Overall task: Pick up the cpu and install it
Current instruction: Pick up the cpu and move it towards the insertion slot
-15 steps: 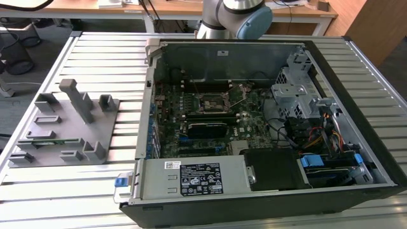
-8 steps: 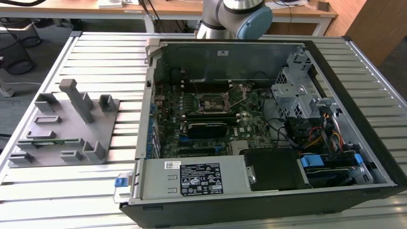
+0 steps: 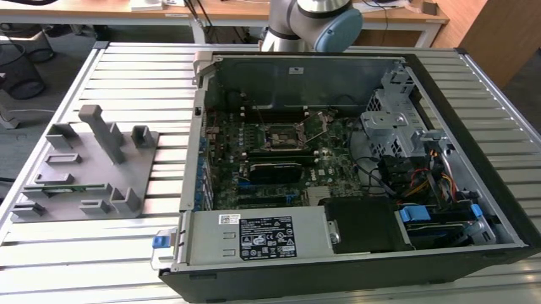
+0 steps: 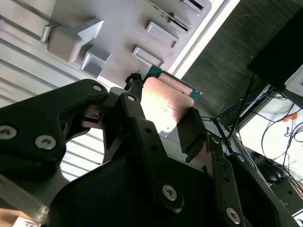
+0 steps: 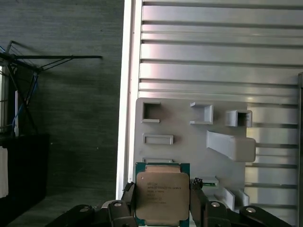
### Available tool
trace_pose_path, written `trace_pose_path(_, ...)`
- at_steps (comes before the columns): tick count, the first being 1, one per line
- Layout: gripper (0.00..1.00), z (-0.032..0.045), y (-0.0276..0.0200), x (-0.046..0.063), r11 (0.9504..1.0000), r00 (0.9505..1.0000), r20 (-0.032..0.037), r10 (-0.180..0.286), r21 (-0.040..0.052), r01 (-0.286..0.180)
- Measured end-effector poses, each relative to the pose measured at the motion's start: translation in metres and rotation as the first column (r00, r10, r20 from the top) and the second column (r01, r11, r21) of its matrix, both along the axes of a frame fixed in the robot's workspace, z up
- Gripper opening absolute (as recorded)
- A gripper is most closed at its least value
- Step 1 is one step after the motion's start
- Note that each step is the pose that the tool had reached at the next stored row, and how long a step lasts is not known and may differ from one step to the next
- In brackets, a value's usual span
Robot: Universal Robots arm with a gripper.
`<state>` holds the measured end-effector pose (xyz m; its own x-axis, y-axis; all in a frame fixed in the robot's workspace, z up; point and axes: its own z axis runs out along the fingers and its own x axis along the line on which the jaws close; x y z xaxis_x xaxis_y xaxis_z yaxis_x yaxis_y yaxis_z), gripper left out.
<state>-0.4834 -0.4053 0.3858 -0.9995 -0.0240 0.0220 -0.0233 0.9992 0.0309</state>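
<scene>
Silver-topped, green-rimmed, the cpu sits clamped between the gripper's black fingers in both wrist views — its near edge cut off in the first wrist view. Beyond it lies the grey fixture plate, at nine o'clock from the open computer case in the exterior view; the arm, at twelve o'clock, is cropped.
</scene>
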Motion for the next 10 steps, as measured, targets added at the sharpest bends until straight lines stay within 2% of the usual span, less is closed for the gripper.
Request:
trace_pose_path(7, 0.54, 0.0002, 0.0, 0.014, 1.0, 1.0, -0.0002, 0.0, 0.0001, 0.0)
trace_pose_path(10, 0.54, 0.0002, 0.0, 0.024, 1.0, 1.0, -0.0002, 0.0, 0.0001, 0.0)
